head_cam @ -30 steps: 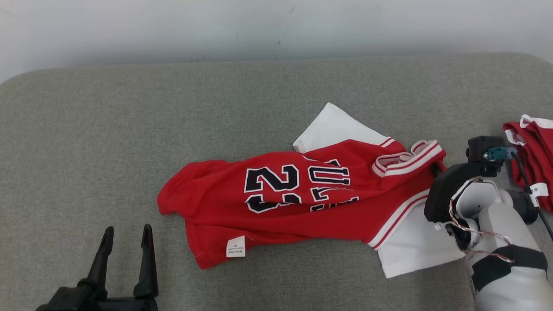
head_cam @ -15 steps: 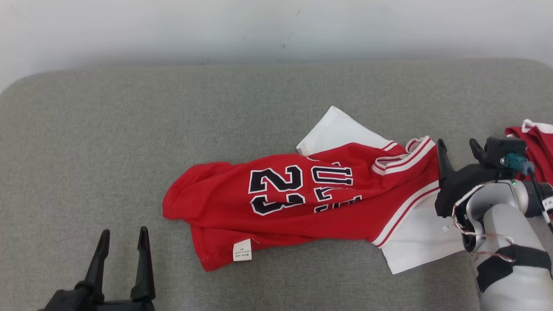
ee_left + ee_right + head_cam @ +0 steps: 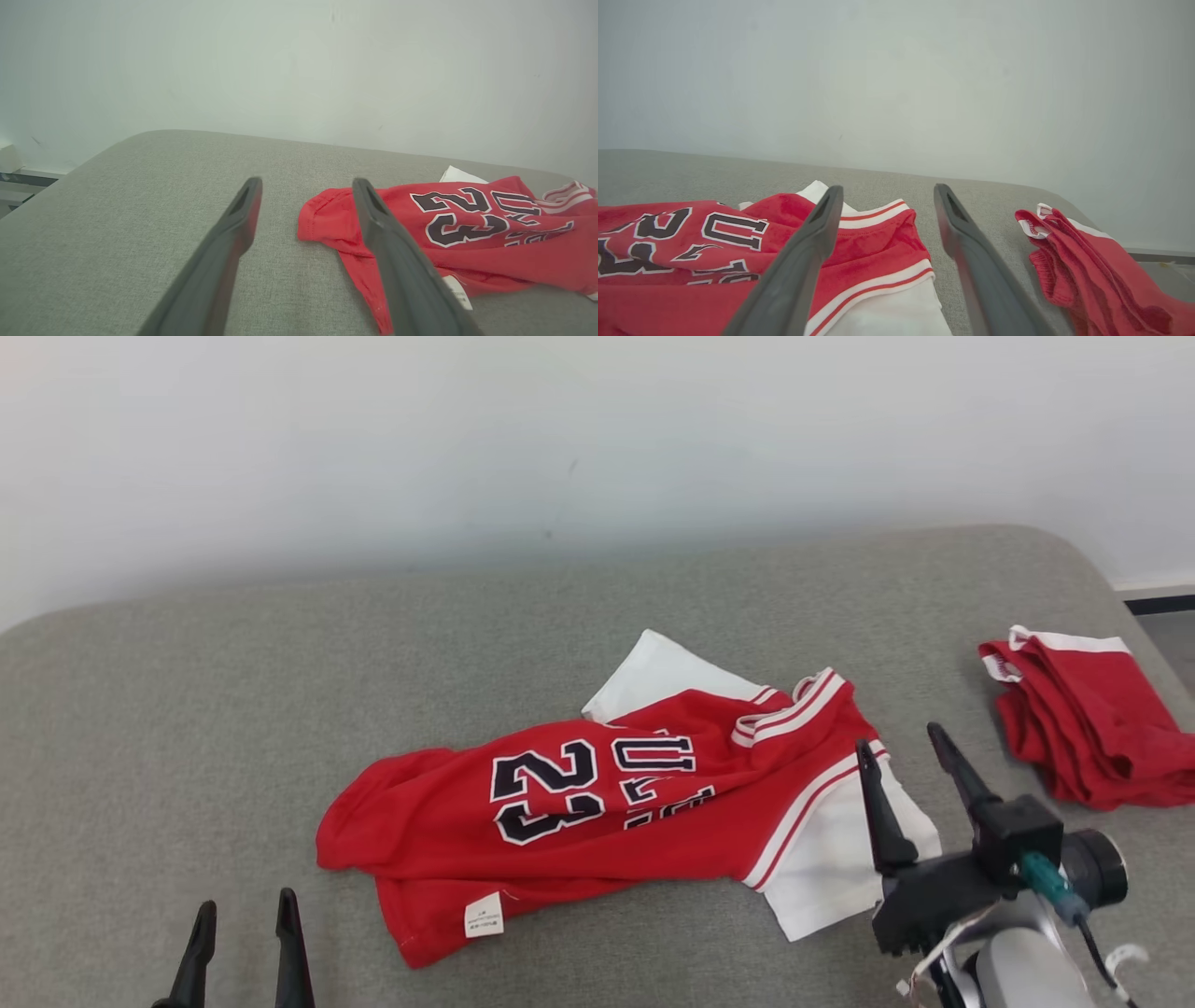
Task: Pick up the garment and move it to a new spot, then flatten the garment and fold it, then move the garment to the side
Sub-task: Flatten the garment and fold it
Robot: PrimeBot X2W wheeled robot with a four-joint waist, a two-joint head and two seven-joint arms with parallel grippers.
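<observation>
Middle of the bench [image 3: 187, 709], the red jersey [image 3: 597, 812] is lying crumpled and loose; right tool [image 3: 896, 737] is hovering spread apart by its right edge, left tool [image 3: 245, 900] gaping too, near left.

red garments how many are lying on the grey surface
2. The number 23 jersey lies crumpled in the middle of the grey surface; a smaller red bundle sits near its right edge, apart. The bundle may hide more pieces.
</observation>
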